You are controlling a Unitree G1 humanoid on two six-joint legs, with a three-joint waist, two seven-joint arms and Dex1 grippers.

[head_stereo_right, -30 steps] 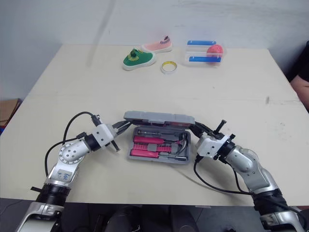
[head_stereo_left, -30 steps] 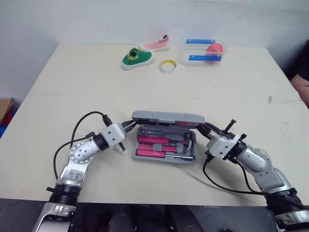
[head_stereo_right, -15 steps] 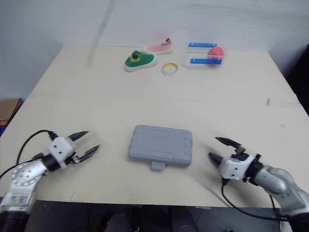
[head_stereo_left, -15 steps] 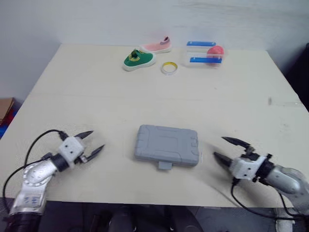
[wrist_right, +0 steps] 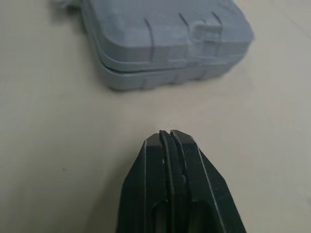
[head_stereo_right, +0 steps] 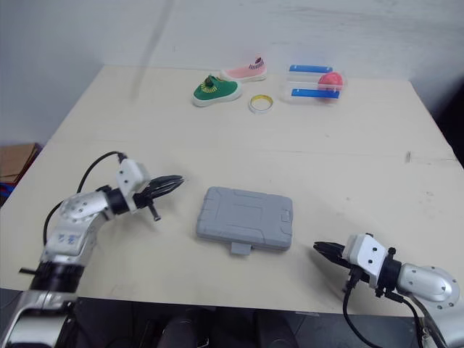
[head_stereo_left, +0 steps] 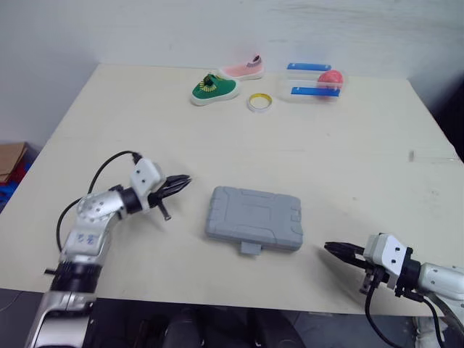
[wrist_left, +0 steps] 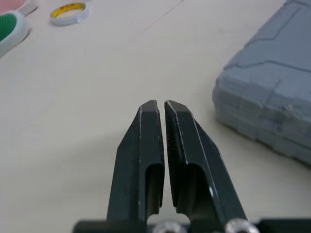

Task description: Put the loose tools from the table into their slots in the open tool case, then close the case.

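Found the case (head_stereo_left: 254, 219) closed, ribbed grey top up, lying flat on the table (head_stereo_left: 348, 167) toward its near edge, between the two grippers. Saw a small latch tab (head_stereo_left: 250, 249) jutting from the case's near side.

Placed the left gripper (head_stereo_left: 183, 180) to the left of the case, near it but apart, low over the tabletop and pointing toward the case's left end. Read its jaws as pressed almost together, with only a hairline gap between the fingers (wrist_left: 146, 141), and gripping nothing. Caught a corner of the case in the left wrist view, beyond the tips.

Placed the right gripper (head_stereo_left: 335, 249) to the right of the case, close to the table's near edge, pointing back toward the case's near right corner and apart from it. Read its jaws as pressed together too, and empty. Saw one end of the case in the right wrist view, ahead of the tips, with bare tabletop between.

Counted along the far edge, well apart from the case: a green shoe (head_stereo_left: 214, 88), a pink shoe (head_stereo_left: 243, 69) just behind it, a tape roll (head_stereo_left: 259, 102) just to the right of the green shoe, and a clear box (head_stereo_left: 308, 81) with blue lids. Spotted a red ball (head_stereo_left: 329, 77) at the box, inside or merely touching; could not tell which.

Noticed a carton (head_stereo_left: 11, 159) on the floor off the table's left side.
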